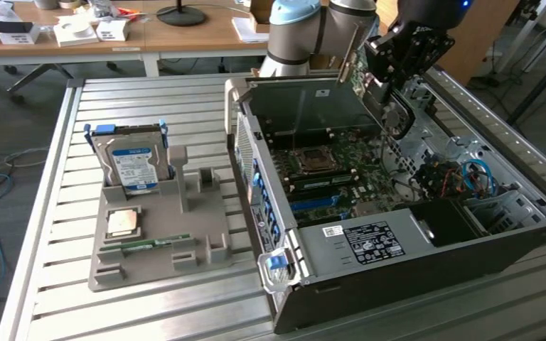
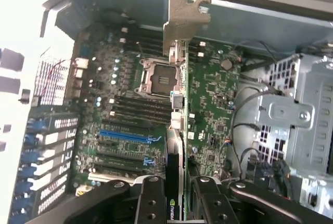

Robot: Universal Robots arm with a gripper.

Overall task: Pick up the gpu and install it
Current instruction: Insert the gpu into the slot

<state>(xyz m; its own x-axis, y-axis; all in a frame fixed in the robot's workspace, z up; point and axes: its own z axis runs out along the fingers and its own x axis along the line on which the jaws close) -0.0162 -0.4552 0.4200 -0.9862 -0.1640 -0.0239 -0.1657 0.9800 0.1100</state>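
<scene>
- Black pincer (image 2: 179, 203) clamped on the gpu (image 2: 178, 130); fingers (image 2: 151, 198) pressed to either face of the thin card, jaws partway closed
- gpu held edge-on over the motherboard (image 2: 213, 94) inside the open computer case (image 1: 425, 277); metal bracket (image 2: 187, 16) toward the case wall; empty processor socket (image 2: 158, 76) just beside
- Possibly clear of the slots; hard to tell
- On the slatted table (image 1: 55, 177): grey holder (image 1: 159, 249) beside the case, hard drive (image 1: 133, 165) upright in it

Slatted metal table (image 1: 55, 177), bearing grey parts holder (image 1: 207, 238), open computer case (image 1: 397, 284)
</scene>
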